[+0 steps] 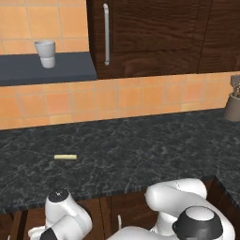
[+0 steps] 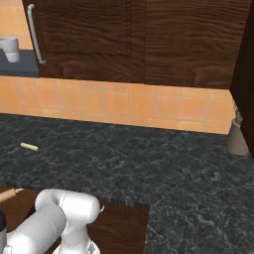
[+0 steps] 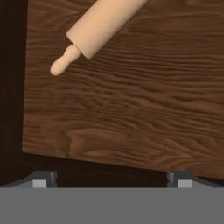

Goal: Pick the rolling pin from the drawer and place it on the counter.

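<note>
Gripper (image 3: 112,178) jaws apart over drawer (image 3: 131,113) floor; rolling pin (image 3: 98,28) ahead toward far edge, axis diagonal, knob nearest.

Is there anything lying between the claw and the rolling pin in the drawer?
Nothing visible. In the hand view the open claw looks at bare wooden drawer floor, and the rolling pin lies beyond it at the top, its knobbed handle pointing toward the claw side, with no other item between.

rolling pin (image 3: 103,24) lying on drawer (image 3: 131,113) floor; fingers (image 3: 43,178) spread, empty
</note>
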{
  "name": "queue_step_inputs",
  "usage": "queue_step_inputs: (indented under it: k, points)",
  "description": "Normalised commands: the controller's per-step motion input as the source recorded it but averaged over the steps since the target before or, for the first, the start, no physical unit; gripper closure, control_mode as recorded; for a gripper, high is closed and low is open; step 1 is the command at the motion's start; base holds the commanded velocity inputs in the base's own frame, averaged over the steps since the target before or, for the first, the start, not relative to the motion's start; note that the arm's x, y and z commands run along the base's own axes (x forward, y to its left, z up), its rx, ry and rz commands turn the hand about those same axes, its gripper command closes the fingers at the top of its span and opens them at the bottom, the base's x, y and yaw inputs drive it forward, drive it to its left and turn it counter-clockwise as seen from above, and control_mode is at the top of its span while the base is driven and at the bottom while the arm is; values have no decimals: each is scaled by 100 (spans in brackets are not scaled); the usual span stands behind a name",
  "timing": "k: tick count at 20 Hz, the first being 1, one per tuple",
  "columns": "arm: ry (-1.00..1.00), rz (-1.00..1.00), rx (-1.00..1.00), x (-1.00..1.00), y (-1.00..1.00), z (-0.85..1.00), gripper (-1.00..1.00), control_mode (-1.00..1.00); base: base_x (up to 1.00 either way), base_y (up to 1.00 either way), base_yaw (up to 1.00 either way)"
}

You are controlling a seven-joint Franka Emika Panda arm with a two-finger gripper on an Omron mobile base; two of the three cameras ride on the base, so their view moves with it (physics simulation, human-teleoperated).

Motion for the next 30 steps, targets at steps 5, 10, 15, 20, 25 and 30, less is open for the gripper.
queue_step_inputs:
  k: [5,10,15,20,25,30]
  points:
    - [4,0,0,-39,16,-15,-100,-100,0,0,0]
    - [6,0,0,-54,6,-13,-100,-100,0,0,0]
    - [4,-1,0,-95,0,-1,-100,-100,0,0,0]
    - [0,-5,0,-100,2,-9,-100,-100,0,0,0]
    - [0,-11,0,-100,2,0,-100,-100,0,0,0]
    - [-1,-14,0,-11,0,16,-100,-100,0,0,0]
